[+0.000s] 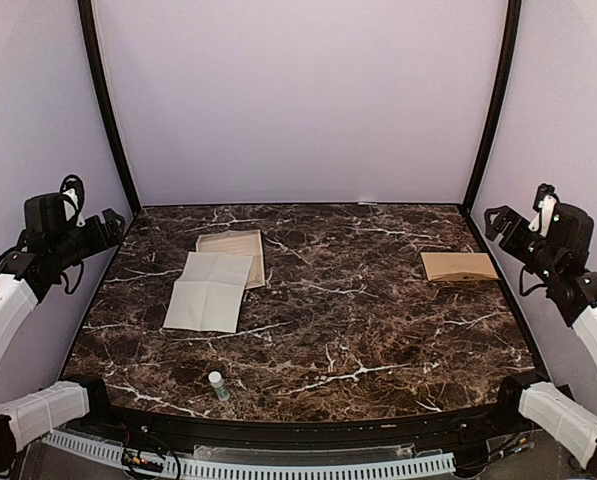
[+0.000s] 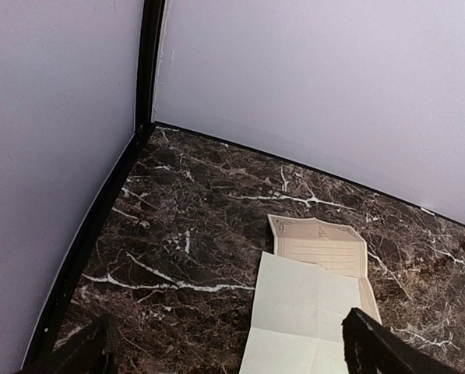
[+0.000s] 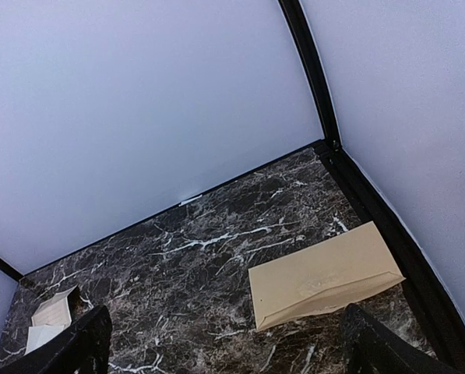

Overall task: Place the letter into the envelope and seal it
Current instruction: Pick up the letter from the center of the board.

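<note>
The left gripper [image 1: 108, 226] hangs over the counter's [image 1: 368, 330] left edge, jaws wide and empty. The letter [image 1: 210, 291], a creased white sheet, lies flat in the left half, its far end overlapping a cream bordered page [image 1: 236, 243]. A small bottle [image 1: 218, 385] stands near the front edge. The envelope [image 1: 459, 266] lies flat against the right edge. Above that edge the right gripper [image 1: 500, 222] hovers, also wide and empty.

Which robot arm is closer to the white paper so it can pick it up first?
Left. The letter lies on the left side of the table, nearer the left gripper, which is open and holds nothing. The right gripper hangs by the envelope on the other side.
</note>
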Tool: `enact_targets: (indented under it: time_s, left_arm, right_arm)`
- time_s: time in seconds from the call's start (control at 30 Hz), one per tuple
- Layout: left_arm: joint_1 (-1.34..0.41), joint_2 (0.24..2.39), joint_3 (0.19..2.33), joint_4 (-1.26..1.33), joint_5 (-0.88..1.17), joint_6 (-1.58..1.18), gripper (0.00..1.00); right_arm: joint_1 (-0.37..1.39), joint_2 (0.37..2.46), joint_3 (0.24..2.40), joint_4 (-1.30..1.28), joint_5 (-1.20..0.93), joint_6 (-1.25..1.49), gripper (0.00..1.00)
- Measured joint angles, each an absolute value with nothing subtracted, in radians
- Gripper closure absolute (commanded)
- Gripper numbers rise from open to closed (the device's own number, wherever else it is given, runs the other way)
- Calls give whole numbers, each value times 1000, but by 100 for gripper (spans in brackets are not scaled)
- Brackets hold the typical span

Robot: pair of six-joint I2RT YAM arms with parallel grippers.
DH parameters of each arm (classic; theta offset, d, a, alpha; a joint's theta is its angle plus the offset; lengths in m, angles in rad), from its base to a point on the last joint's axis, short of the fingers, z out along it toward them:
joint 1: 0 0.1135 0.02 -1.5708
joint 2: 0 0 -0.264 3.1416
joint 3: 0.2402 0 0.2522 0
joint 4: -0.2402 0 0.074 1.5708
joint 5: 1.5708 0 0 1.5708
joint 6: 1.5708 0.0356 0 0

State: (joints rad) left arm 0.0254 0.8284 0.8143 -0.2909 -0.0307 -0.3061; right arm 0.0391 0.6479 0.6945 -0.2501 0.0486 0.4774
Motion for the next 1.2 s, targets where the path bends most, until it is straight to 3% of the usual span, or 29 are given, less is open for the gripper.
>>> enact_targets:
  time_s: [0.33,0.63,0.83,1.2]
  left_arm:
    - [25,868,818,-373,93,-298,1]
    - [25,1150,836,-370,398,-295,2]
    - [25,1359,870,-340,527,-285,9]
    - [25,1520,866,-206,561,-315,13]
  right_arm:
    - [39,744,714,-308,-129,484,1]
    - [45,782,724,-362,-304,483,1]
    - [46,732,724,-376,-355,487,1]
    - [48,681,706,-374,-405,522,1]
